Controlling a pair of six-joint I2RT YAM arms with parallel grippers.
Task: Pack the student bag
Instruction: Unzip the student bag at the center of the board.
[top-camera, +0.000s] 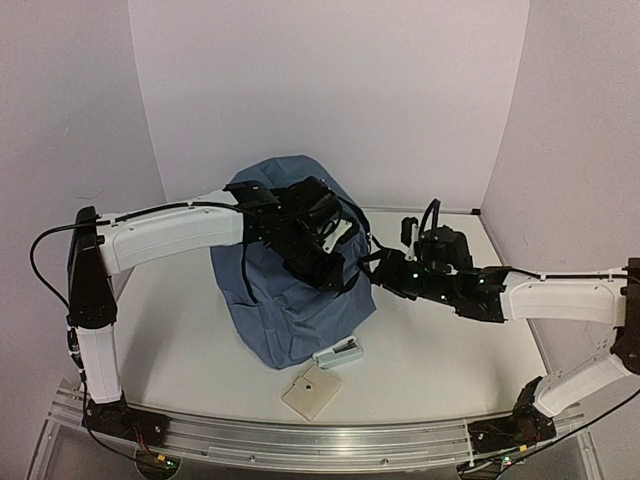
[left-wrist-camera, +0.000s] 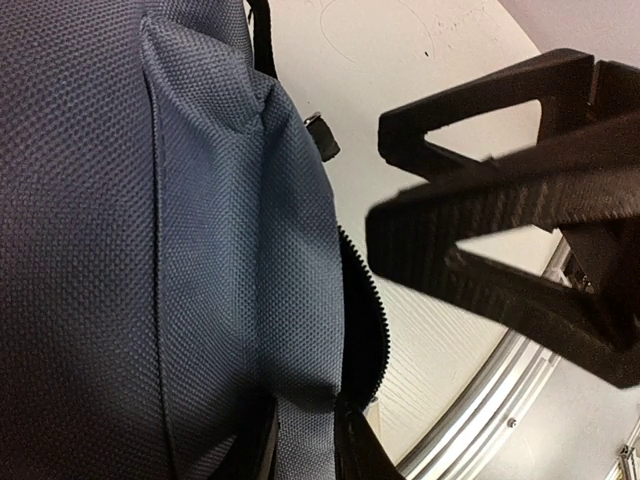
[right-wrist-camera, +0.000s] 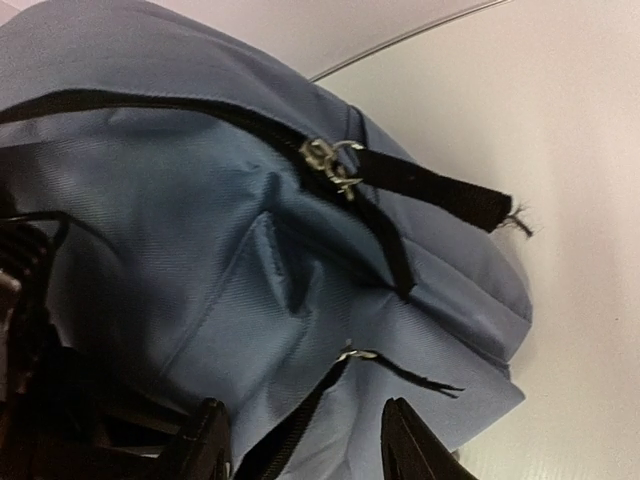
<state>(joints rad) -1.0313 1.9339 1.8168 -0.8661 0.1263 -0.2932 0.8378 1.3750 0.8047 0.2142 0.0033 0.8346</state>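
Note:
The student bag (top-camera: 285, 300), a slate-blue backpack, stands in the middle of the table. My left gripper (top-camera: 325, 262) reaches over its top right side. In the left wrist view the left gripper (left-wrist-camera: 305, 452) is part open at a fold of the student bag (left-wrist-camera: 150, 250) beside a black zipper (left-wrist-camera: 365, 300). My right gripper (top-camera: 372, 268) hovers at the bag's right flank. In the right wrist view the right gripper (right-wrist-camera: 310, 450) is open, and a black pocket zipper with its metal pull (right-wrist-camera: 355, 353) runs between the fingers. Two more zipper pulls (right-wrist-camera: 325, 160) sit higher up.
A small white stapler-like item (top-camera: 338, 352) lies just in front of the bag, and a beige square pad (top-camera: 311, 393) lies nearer to me. An aluminium rail (top-camera: 300, 435) edges the table's near side. White walls close off the back and sides.

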